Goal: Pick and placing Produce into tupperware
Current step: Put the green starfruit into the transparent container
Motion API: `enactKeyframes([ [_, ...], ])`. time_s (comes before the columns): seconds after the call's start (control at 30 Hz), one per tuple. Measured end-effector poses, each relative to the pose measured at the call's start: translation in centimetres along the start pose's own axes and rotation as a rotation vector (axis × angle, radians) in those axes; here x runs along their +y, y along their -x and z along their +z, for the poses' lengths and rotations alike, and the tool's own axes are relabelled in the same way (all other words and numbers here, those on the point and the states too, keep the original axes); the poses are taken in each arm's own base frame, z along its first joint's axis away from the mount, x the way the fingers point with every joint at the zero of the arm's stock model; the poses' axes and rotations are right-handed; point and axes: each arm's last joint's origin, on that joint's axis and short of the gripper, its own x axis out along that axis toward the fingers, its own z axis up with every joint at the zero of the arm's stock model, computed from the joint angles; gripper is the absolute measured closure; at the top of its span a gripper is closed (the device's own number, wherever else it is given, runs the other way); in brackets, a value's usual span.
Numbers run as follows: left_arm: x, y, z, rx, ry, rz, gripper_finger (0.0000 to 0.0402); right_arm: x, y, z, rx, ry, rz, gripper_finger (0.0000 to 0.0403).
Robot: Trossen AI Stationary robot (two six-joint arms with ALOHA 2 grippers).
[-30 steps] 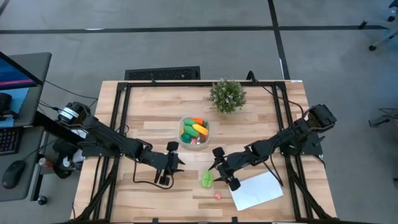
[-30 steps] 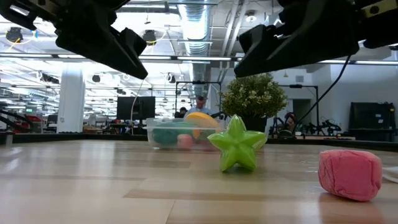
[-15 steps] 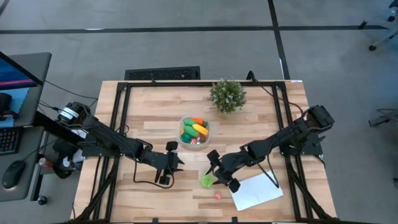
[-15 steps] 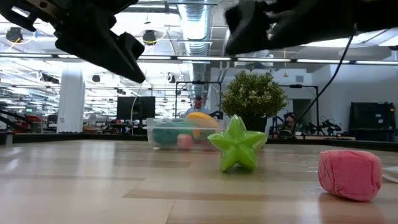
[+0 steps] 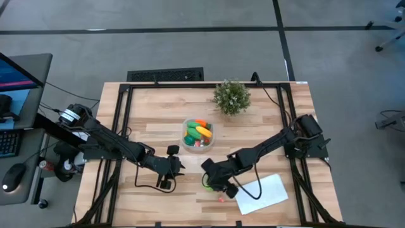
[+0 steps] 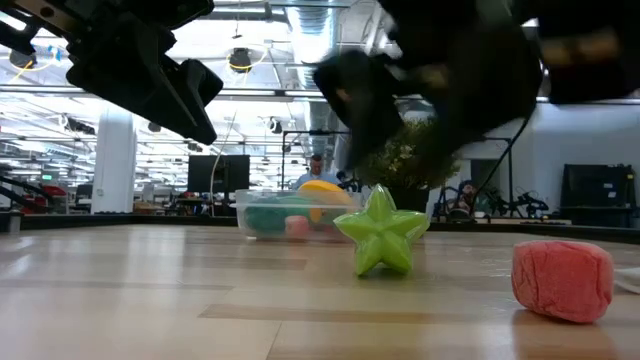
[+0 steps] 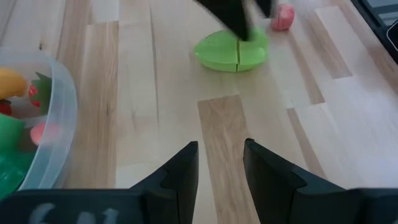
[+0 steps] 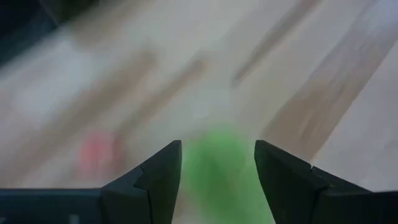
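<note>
The right hand point(image 5: 214, 179) hung over the green star fruit point(image 6: 381, 231) on the desk point(image 5: 158, 126), its fingers spread to either side of it. The left hand point(image 5: 169, 168) waited nearby, fingers parted, beside the tupperware point(image 5: 197, 133). No writing could be read.

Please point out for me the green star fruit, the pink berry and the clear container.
green star fruit point(image 6: 381, 234), low view, on the middle of the star's front face.
pink berry point(image 6: 562, 279), low view, on the middle of its front side.
clear container point(image 5: 186, 126), high view, on its left rim.
</note>
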Motion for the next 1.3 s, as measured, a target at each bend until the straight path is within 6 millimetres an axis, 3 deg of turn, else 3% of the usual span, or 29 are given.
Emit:
enactKeyframes([
  [0.6,-0.1,0.0,-0.3,0.022,-0.01,0.025,0.0284,-1.1,-0.8,-0.9,0.063,-0.053,0.043,0.0207],
  [1.0,0.0,0.1,-0.3,0.022,-0.007,0.052,0.0284,-2.4,-0.5,-1.6,0.068,-0.223,0.016,0.026],
  [1.3,0.0,0.1,-0.3,0.023,-0.003,0.052,0.0284,-2.5,-0.5,-1.6,0.071,-0.237,0.004,0.0303],
])
